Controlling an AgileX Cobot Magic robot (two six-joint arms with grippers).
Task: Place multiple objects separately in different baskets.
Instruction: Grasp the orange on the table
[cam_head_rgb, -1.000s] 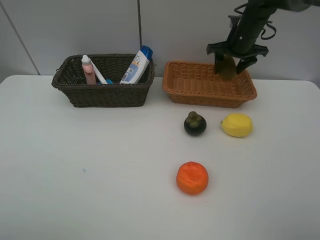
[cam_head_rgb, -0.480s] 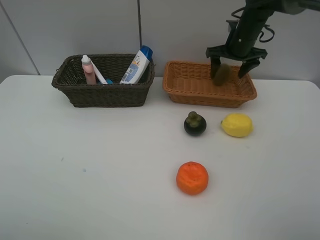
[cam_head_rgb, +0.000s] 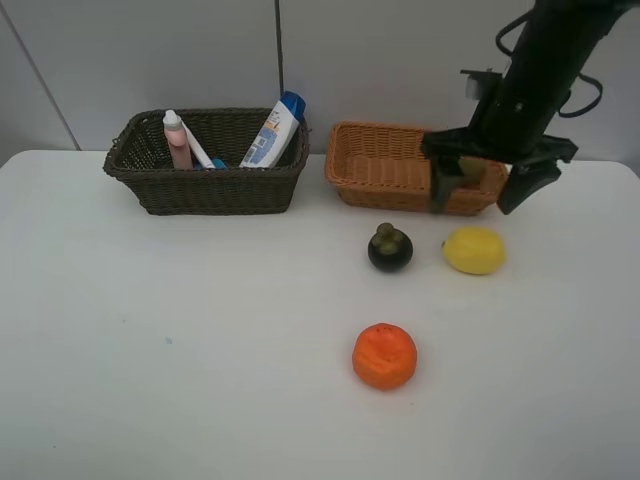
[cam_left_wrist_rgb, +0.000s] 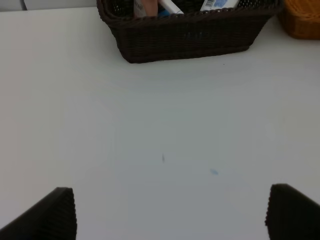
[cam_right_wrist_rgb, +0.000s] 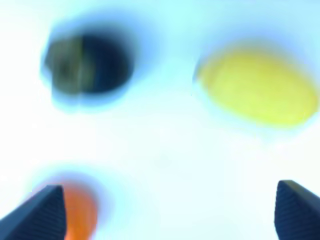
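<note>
The dark brown basket (cam_head_rgb: 205, 188) holds the pink bottle (cam_head_rgb: 178, 142), the white pen (cam_head_rgb: 198, 146) and the blue-capped white bottle (cam_head_rgb: 273, 128); the dark pad is hidden. The brown kiwi (cam_head_rgb: 468, 168) lies in the light orange-tan basket (cam_head_rgb: 385, 172). The mangosteen (cam_head_rgb: 390, 248), lemon (cam_head_rgb: 474, 250) and orange (cam_head_rgb: 384, 355) sit on the table. My right gripper (cam_head_rgb: 483, 190) is open and empty above the tan basket's front right corner, over the lemon. Its blurred wrist view shows the mangosteen (cam_right_wrist_rgb: 87, 65), lemon (cam_right_wrist_rgb: 260, 90) and orange (cam_right_wrist_rgb: 77, 212). My left gripper (cam_left_wrist_rgb: 170, 215) is open over bare table.
The white table (cam_head_rgb: 200, 330) runs to a grey wall behind the baskets. The left wrist view shows the dark basket (cam_left_wrist_rgb: 190, 37) and a corner of the tan basket (cam_left_wrist_rgb: 302, 22).
My right gripper opened and let go of the kiwi in the tan basket. It then moved forward and to the right, toward the lemon.
</note>
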